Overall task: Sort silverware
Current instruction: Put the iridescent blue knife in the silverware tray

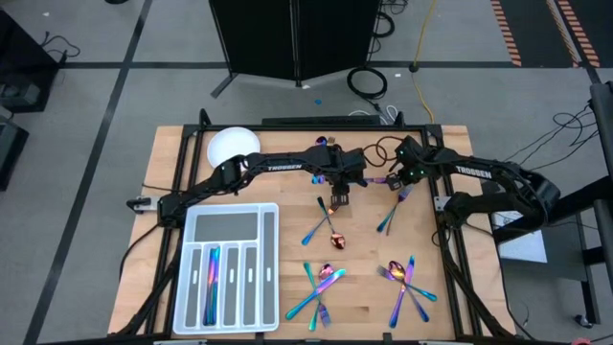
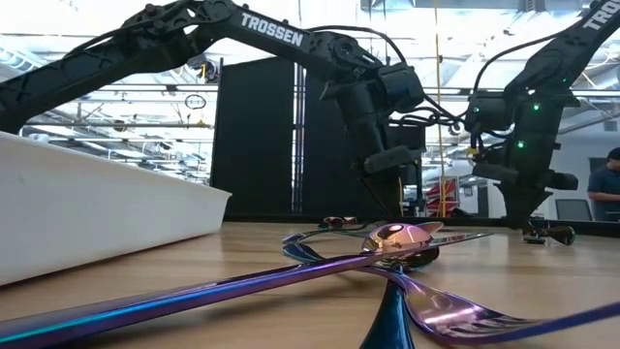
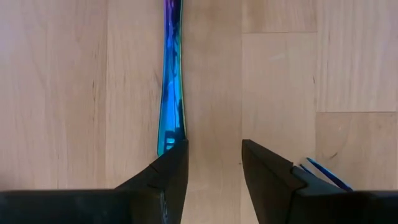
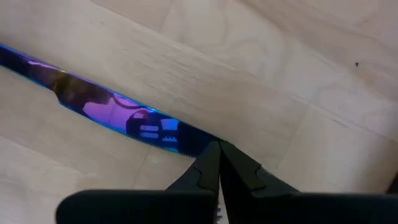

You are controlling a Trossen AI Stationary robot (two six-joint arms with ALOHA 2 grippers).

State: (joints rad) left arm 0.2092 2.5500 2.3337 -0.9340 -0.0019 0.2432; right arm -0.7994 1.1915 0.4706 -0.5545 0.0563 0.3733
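Left end effector (image 3: 213,163) hangs spread over the desk (image 1: 287,187), a blue-purple utensil handle (image 3: 170,93) beside one finger; right end effector (image 4: 217,163) — pressed together, holding nothing — touches a knife (image 4: 118,118). More silverware (image 1: 321,287) lies scattered nearby.

You are looking at a pale butcher-block wooden table (image 1: 278,172) standing in the middle of a grey concrete floor (image 1: 86,96) crossed by dark seam lines. At the top centre of the high view stands a tall black cabinet (image 1: 297,38), with a coiled black cable (image 1: 367,81) and a yellow cord (image 1: 419,48) just to its right. Orange-and-black hazard tape (image 1: 508,34) runs across the upper right corner. In the low view, bright ceiling lights (image 2: 116,58) fill the upper left, and a person (image 2: 607,189) sits at the right edge.
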